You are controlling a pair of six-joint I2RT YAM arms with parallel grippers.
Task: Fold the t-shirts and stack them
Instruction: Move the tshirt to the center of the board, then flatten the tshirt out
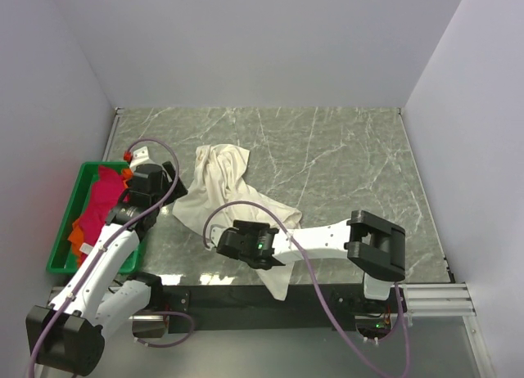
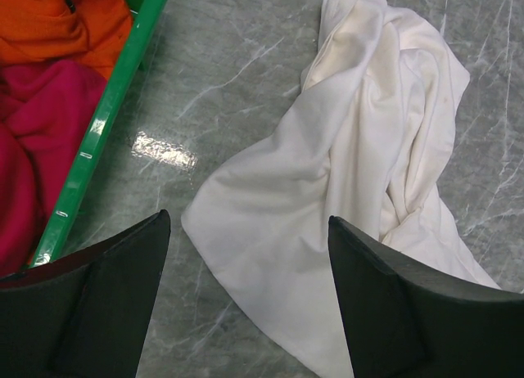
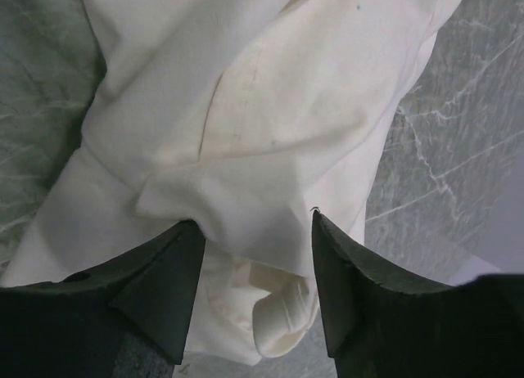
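The cream t-shirt (image 1: 223, 177) lies crumpled on the marble table; one end runs under my right arm and hangs over the front edge. My left gripper (image 1: 168, 182) is open above its left edge, and the cloth's corner (image 2: 270, 231) lies between the fingers without touching them. My right gripper (image 1: 219, 239) is open low over the shirt (image 3: 270, 92), its fingers (image 3: 344, 272) on either side of a bunched fold with a ribbed hem. The crimson-pink shirt (image 1: 102, 202) and orange shirt (image 1: 78, 231) lie in the crate; both show in the left wrist view (image 2: 33, 124) (image 2: 57, 22).
The green plastic crate (image 1: 67, 214) sits at the table's left edge, its rim (image 2: 106, 124) just left of my left gripper. White walls close in the back and both sides. Bare marble (image 1: 344, 165) spreads to the right and back.
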